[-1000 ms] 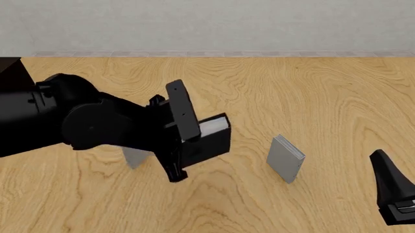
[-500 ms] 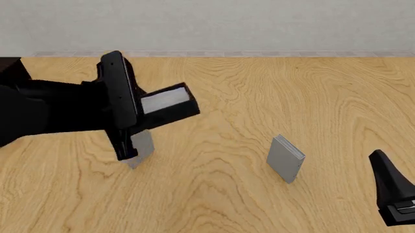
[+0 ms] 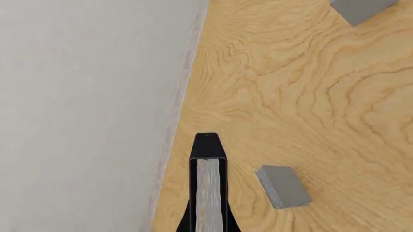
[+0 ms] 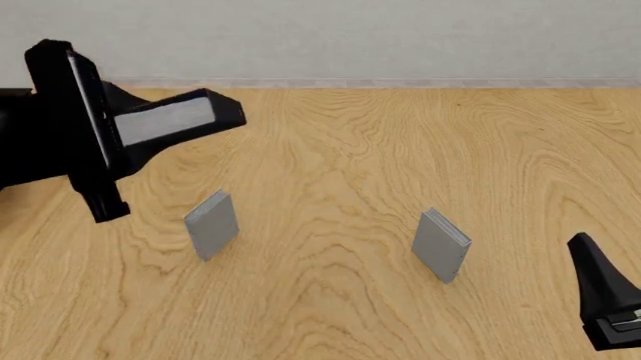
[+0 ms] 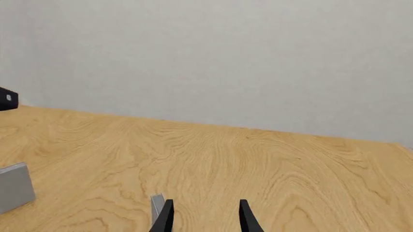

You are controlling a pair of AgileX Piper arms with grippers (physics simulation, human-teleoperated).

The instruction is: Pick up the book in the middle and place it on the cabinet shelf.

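Left pincer [image 4: 150, 131] clamped on the book [image 4: 176, 120], held in the air above the counter [image 4: 341, 172] at its far left, page edges facing out. Two thin grey books stand on the counter: one [image 4: 212, 223] below the held book, the other [image 4: 440, 245] right of centre. Right pincer [image 5: 205, 217] hangs at near right, jaws parted, holding nothing.

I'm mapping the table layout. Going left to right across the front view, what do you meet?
Left gripper → black book it holds → left grey book → right grey book → right gripper.
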